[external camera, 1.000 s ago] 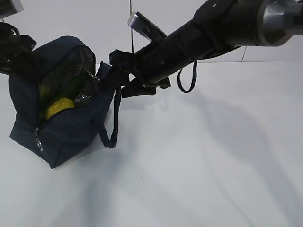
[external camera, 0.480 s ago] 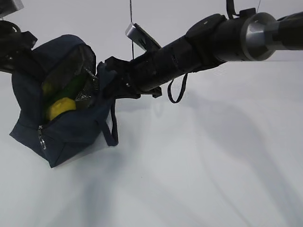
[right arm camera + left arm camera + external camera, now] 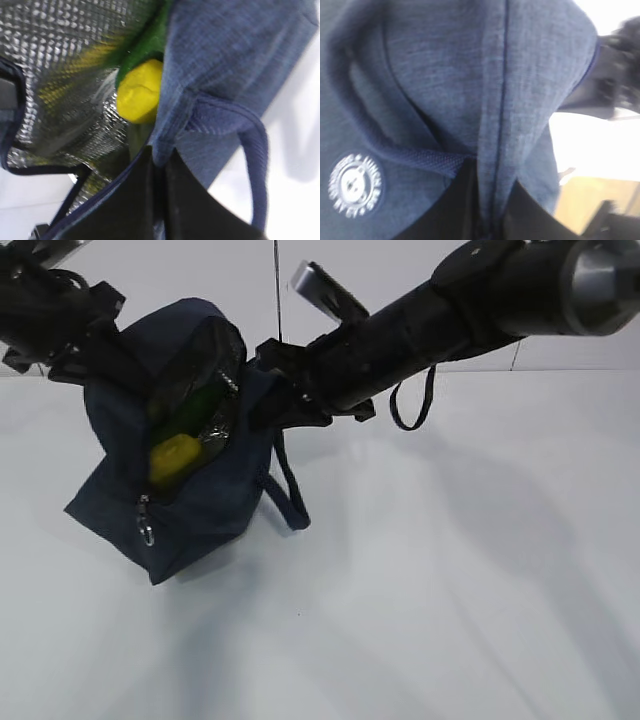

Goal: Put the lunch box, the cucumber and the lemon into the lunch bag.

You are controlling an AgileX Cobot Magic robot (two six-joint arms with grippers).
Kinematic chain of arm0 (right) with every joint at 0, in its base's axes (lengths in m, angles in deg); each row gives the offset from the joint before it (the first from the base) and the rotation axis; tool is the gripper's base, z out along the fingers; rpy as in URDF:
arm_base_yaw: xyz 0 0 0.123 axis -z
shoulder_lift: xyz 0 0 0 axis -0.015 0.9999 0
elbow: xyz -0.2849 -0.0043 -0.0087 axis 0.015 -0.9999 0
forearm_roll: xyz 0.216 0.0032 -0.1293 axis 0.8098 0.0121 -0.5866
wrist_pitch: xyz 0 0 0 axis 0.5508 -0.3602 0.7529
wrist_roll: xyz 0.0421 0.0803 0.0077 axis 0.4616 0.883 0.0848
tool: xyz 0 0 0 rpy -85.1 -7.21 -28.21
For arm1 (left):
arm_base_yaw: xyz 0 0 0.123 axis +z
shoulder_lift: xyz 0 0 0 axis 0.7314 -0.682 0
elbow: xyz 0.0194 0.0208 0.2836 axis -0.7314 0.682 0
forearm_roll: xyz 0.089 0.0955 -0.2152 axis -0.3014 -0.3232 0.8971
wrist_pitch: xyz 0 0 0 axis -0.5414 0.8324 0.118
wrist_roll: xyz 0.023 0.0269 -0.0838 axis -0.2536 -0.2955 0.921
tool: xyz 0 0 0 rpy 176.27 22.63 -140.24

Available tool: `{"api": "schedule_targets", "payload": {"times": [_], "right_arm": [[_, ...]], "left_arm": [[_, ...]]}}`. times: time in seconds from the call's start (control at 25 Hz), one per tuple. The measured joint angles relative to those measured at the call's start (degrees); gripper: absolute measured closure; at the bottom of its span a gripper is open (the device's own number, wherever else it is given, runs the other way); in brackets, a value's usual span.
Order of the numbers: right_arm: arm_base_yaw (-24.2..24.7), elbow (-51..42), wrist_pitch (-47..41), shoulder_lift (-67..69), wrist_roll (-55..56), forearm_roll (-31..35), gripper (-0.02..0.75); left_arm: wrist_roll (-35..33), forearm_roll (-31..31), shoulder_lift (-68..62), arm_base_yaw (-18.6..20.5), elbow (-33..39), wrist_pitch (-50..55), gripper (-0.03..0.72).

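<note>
Lunch bag [image 3: 190, 505] pinched between both end effectors, left [image 3: 487, 220] and right [image 3: 159, 200] clamped on fabric, lemon [image 3: 140, 97] inside.

The lunch bag [image 3: 190, 510] — boxy, dark navy fabric — hangs tilted above the white table [image 3: 450, 590], its open mouth turned toward the exterior camera. Inside the bag, against the silver quilted lining [image 3: 60, 65], the bright yellow lemon [image 3: 174, 458] sits low near the front edge of the opening. Just above the lemon lies the dark green cucumber [image 3: 188, 412], slanting up into the bag. One loop handle [image 3: 287, 492] dangles off the bag's right side, and a silver ring pull [image 3: 146, 531] hangs below the lemon. A round white logo [image 3: 355, 185] marks the bag's outer fabric.
</note>
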Motion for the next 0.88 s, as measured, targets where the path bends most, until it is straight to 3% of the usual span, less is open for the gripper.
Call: {"api": "schedule_targets", "payload": {"times": [0.48,0.68,0.88], "right_arm": [[9.59,1.79,-13.39,-3.64,1.27,-5.32,0.733],[10.79,5.69,-17.53,-3.76,2.83,-8.2,0.733],[10.79,9.14,-20.66,-3.85,6.46,-16.41,0.733]], "left_arm": [[0.0,12.11,0.0,-8.64,0.0,-4.98,0.669],[0.26,14.64,0.0,-13.06,0.0,-8.92,0.669],[0.36,18.03,-2.06,-18.11,0.0,-13.19,0.669]]}}
